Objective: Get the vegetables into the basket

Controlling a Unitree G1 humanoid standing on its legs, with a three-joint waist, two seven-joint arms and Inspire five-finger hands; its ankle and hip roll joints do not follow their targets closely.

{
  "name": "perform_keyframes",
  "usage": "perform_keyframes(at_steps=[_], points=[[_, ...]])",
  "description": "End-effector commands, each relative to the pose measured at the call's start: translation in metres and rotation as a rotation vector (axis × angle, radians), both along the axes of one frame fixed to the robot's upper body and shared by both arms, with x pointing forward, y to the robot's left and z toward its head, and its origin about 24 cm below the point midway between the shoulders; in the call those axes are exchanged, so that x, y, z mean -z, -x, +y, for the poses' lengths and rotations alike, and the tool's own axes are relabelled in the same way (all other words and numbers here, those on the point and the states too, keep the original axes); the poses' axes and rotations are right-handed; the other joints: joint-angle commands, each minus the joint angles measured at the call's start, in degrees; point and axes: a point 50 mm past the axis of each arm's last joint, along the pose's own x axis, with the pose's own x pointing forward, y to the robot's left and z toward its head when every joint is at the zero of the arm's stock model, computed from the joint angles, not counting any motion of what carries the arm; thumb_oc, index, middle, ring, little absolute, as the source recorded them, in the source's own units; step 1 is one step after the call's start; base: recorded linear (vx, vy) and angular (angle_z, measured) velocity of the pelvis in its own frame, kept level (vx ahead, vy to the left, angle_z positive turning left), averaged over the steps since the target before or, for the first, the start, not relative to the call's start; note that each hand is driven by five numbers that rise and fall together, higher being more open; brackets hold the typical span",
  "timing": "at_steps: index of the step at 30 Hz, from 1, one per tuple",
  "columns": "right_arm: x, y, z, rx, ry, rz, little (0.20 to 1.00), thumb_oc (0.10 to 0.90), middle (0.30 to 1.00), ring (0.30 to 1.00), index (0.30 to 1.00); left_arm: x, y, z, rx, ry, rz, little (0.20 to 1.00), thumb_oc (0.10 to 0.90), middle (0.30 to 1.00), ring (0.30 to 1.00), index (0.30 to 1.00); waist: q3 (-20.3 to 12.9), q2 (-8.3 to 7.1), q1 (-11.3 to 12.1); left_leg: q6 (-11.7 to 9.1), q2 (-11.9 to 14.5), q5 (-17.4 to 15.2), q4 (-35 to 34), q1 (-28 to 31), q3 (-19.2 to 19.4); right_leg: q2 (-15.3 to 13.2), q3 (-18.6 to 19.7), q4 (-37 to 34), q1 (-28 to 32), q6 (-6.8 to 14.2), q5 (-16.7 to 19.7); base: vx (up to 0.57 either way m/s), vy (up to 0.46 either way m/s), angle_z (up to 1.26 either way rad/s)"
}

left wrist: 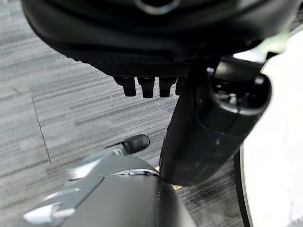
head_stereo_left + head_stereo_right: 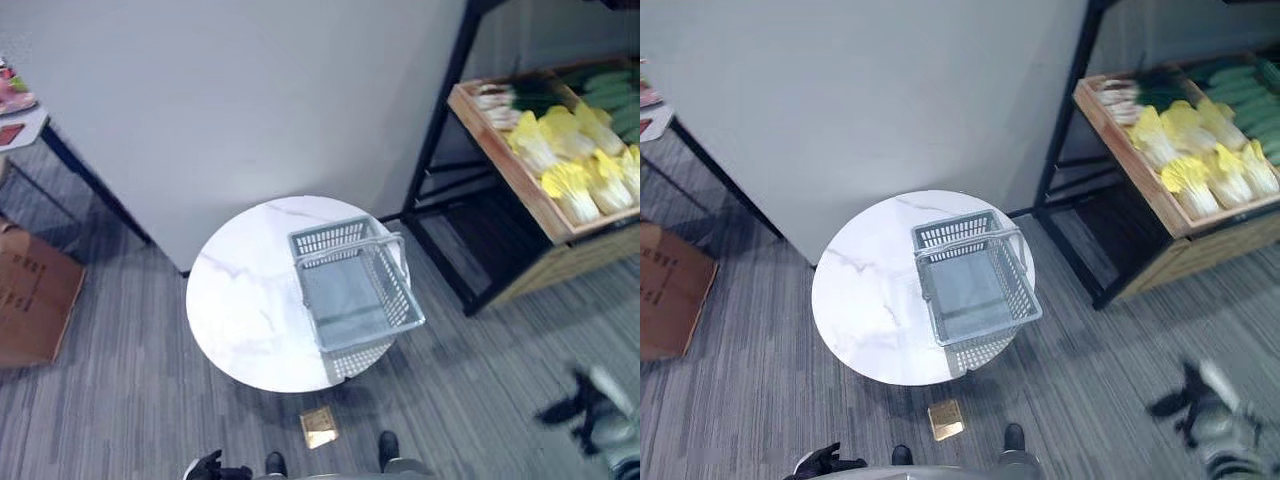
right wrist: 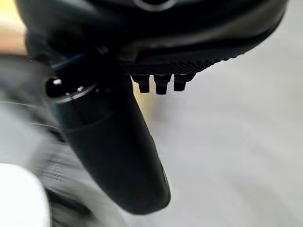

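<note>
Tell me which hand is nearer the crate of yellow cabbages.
Right. The right hand hangs low beside the shelf under the crate; the left hand is on the near side of the round table.

Grey basket (image 2: 355,292) empty on table; veg (image 2: 572,160) in shelf crate.

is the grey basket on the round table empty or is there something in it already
Empty. The basket stands upright on the round table, its bare grey floor showing; the vegetables lie in the shelf crate.

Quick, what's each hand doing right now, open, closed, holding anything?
Left hand: open, fingers relaxed, holding nothing, at about table height.
Right hand: open, fingers relaxed, holding nothing.
</note>
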Motion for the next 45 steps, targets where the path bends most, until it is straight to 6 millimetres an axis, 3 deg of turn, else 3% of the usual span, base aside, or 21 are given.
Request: perform_keyframes(at_steps=[1,2,3,5,6,8,9,10,13,15,17,21,29,37,38,44,45], points=[[-0.055,-0.048,0.016,-0.194,0.202,-0.183,1.000,0.900,1.000,1.000,1.000,-0.002,0.002,0.012,0.019,-0.035,0.032,1.000,0.900,1.000,1.000,1.000,-0.3,-4.82,2.7,-1.6,2.1,-1.6,0.0,-0.1,-2.1,-4.7,-0.4,0.3,0.3,4.9,2.6,0.00,0.000,0.00],[-0.078,-0.065,0.037,-0.319,0.254,-0.245,1.000,0.900,1.000,1.000,1.000,-0.002,0.004,0.013,0.038,-0.040,0.052,1.000,0.900,1.000,1.000,1.000,-0.6,-5.07,3.3,-1.6,2.1,-1.6,0.0,-0.1,-2.2,-4.8,-0.6,0.3,0.5,4.9,2.5,0.00,0.000,0.00],[-0.078,-0.066,0.037,-0.320,0.255,-0.245,1.000,0.900,1.000,1.000,1.000,-0.002,0.004,0.013,0.036,-0.039,0.052,1.000,0.900,1.000,1.000,1.000,-0.5,-5.03,3.2,-1.6,2.1,-1.6,0.0,-0.1,-2.2,-4.8,-0.6,0.3,0.6,4.9,2.5,0.01,0.001,0.04],[-0.098,-0.081,0.062,-0.451,0.282,-0.293,1.000,0.900,1.000,1.000,1.000,-0.002,0.004,0.014,0.057,-0.041,0.062,1.000,0.900,1.000,1.000,1.000,-0.8,-5.32,4.0,-1.7,2.1,-1.6,0.0,-0.1,-2.3,-4.8,-0.9,0.3,0.8,4.8,2.3,0.01,-0.001,0.08],[-0.115,-0.097,0.091,-0.574,0.277,-0.348,1.000,0.900,1.000,1.000,1.000,-0.002,0.005,0.014,0.077,-0.043,0.071,1.000,0.900,1.000,1.000,1.000,-0.9,-5.43,4.8,-1.8,2.2,-1.5,0.0,-0.2,-2.4,-4.7,-1.1,0.3,1.0,4.7,2.1,0.00,-0.003,0.07],[-0.120,-0.110,0.121,-0.665,0.173,-0.401,1.000,0.900,1.000,1.000,1.000,-0.001,0.007,0.014,0.081,-0.043,0.082,1.000,0.900,1.000,1.000,1.000,-1.0,-5.49,5.5,-1.9,2.2,-1.3,0.0,-0.2,-2.5,-4.6,-1.3,0.3,1.2,4.6,2.0,0.00,-0.002,0.02],[-0.121,-0.111,0.122,-0.668,0.173,-0.402,1.000,0.900,1.000,1.000,1.000,-0.001,0.007,0.014,0.077,-0.042,0.082,1.000,0.900,1.000,1.000,1.000,-0.9,-5.46,5.3,-1.9,2.2,-1.4,0.0,-0.2,-2.5,-4.6,-1.3,0.3,1.2,4.6,2.0,0.00,0.000,0.00],[-0.125,-0.121,0.143,-0.736,0.102,-0.407,1.000,0.900,1.000,1.000,1.000,-0.002,0.008,0.014,0.084,-0.043,0.083,1.000,0.900,1.000,1.000,1.000,-0.9,-5.57,6.1,-2.0,2.3,-1.2,0.0,-0.4,-2.6,-4.6,-1.6,0.3,1.3,4.6,1.8,0.01,-0.009,0.10],[-0.132,-0.134,0.180,-0.831,-0.065,-0.450,1.000,0.900,1.000,1.000,1.000,-0.001,0.011,0.013,0.092,-0.040,0.094,1.000,0.900,1.000,1.000,1.000,-0.5,-5.47,7.2,-2.3,2.4,-0.9,0.0,-0.7,-2.9,-4.4,-2.0,0.3,1.6,4.4,1.4,0.01,-0.009,0.11],[-0.134,-0.144,0.195,-0.861,-0.080,-0.432,1.000,0.900,1.000,1.000,1.000,-0.001,0.010,0.013,0.094,-0.041,0.093,1.000,0.900,1.000,1.000,1.000,0.0,-5.51,7.8,-2.4,2.5,-0.8,0.0,-0.9,-3.3,-4.2,-2.4,0.3,1.7,4.2,1.2,0.01,-0.015,0.08],[-0.134,-0.144,0.195,-0.863,-0.079,-0.432,1.000,0.900,1.000,1.000,1.000,-0.001,0.010,0.013,0.092,-0.040,0.092,1.000,0.900,1.000,1.000,1.000,0.0,-5.48,7.6,-2.5,2.5,-0.8,0.0,-0.9,-3.3,-4.2,-2.4,0.3,1.8,4.2,1.2,0.00,-0.012,0.14],[-0.133,-0.164,0.210,-0.843,-0.082,-0.393,1.000,0.900,1.000,1.000,1.000,-0.001,0.007,0.011,0.084,-0.048,0.080,1.000,0.900,1.000,1.000,1.000,1.7,-5.80,9.2,-2.3,2.6,-0.3,0.0,-1.9,-4.6,-4.2,-3.2,0.3,1.7,4.0,1.1,0.00,-0.022,0.09],[-0.129,-0.185,0.195,-0.700,-0.047,-0.348,1.000,0.900,1.000,1.000,1.000,-0.005,-0.012,0.014,0.109,-0.079,0.023,1.000,0.900,1.000,1.000,1.000,3.9,-5.67,10.3,-1.9,2.2,0.5,0.0,-4.5,-6.9,-4.4,-4.4,0.3,0.8,3.6,1.3,0.00,-0.005,0.09],[-0.121,-0.192,0.180,-0.569,-0.095,-0.358,1.000,0.900,1.000,1.000,1.000,-0.006,-0.025,0.011,0.126,-0.088,-0.011,1.000,0.900,1.000,1.000,1.000,5.2,-5.18,11.3,-2.0,2.0,1.5,0.0,-6.9,-8.3,-4.4,-5.3,0.3,-0.8,3.6,1.5,-0.01,-0.003,0.08],[-0.119,-0.193,0.175,-0.545,-0.082,-0.350,0.300,0.400,0.300,0.300,0.300,-0.007,-0.027,0.011,0.134,-0.090,-0.016,1.000,0.900,1.000,1.000,1.000,5.4,-4.96,11.6,-2.0,1.9,1.8,0.0,-7.8,-8.6,-4.4,-5.6,0.3,-1.4,3.7,1.6,-0.01,0.004,0.07],[-0.111,-0.193,0.173,-0.519,-0.085,-0.325,0.300,0.400,0.300,0.300,0.300,-0.007,-0.031,0.009,0.132,-0.090,-0.028,1.000,0.900,1.000,1.000,1.000,5.6,-4.83,11.9,-2.1,1.7,2.1,0.0,-8.9,-8.9,-4.5,-5.8,0.3,-2.3,3.7,1.5,-0.01,0.003,0.07],[-0.101,-0.192,0.173,-0.508,-0.091,-0.294,0.300,0.400,0.300,0.300,0.300,-0.007,-0.033,0.009,0.129,-0.092,-0.034,1.000,0.900,1.000,1.000,1.000,5.8,-4.92,12.0,-2.0,1.6,2.0,0.0,-9.1,-9.0,-4.6,-5.8,0.3,-2.4,3.7,1.6,0.00,0.000,0.00]])
